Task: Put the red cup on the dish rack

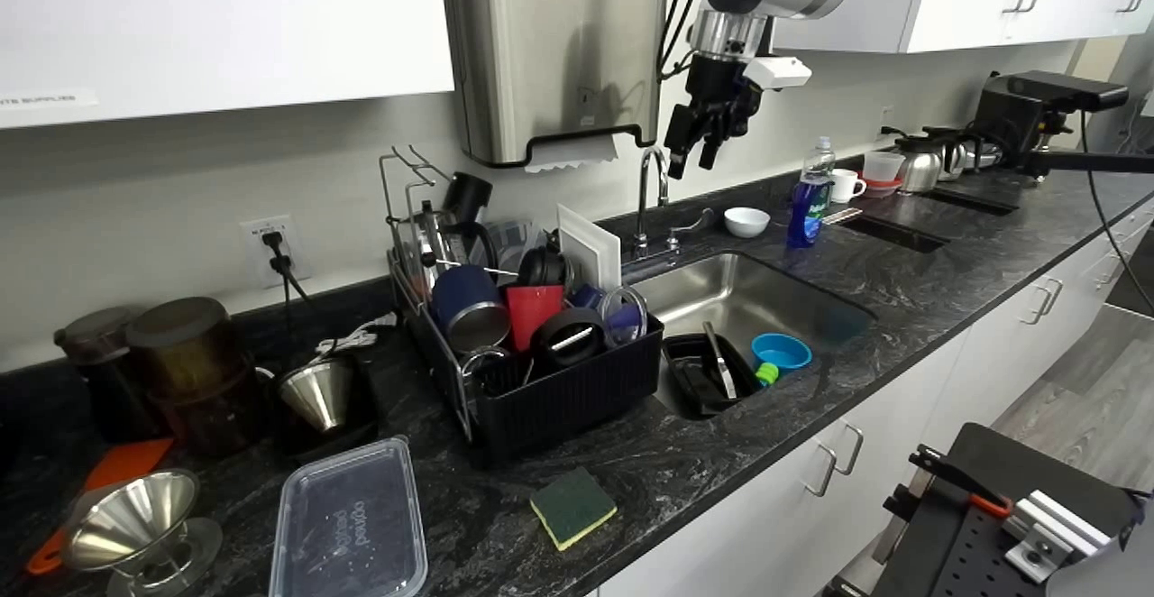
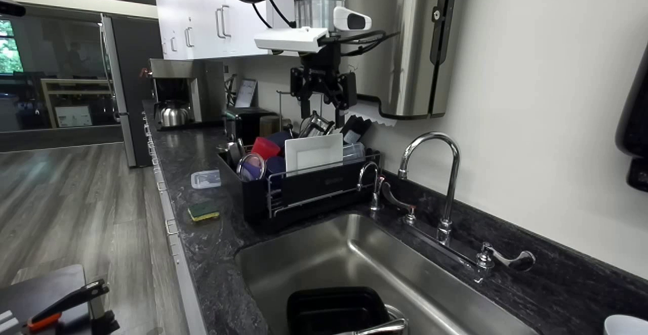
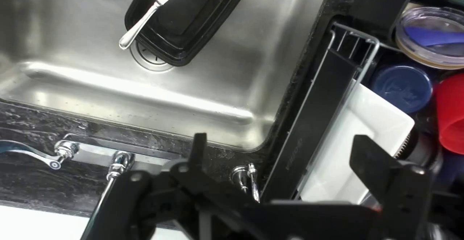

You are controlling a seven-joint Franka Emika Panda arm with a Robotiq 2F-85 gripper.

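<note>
The red cup rests among other dishes in the dish rack. It also shows in an exterior view, tilted, and at the right edge of the wrist view, lying tilted with its mouth partly visible. The black rack stands beside the sink in both exterior views, and its side panel shows in the wrist view. My gripper is open and empty, high above the sink end of the rack. Its spread fingers show in an exterior view and the wrist view, apart from the cup.
A white square plate stands at the rack's sink side. The faucet rises near the wall, below a paper towel dispenser. The sink holds a black tray with a knife and a blue dish. A sponge lies in front.
</note>
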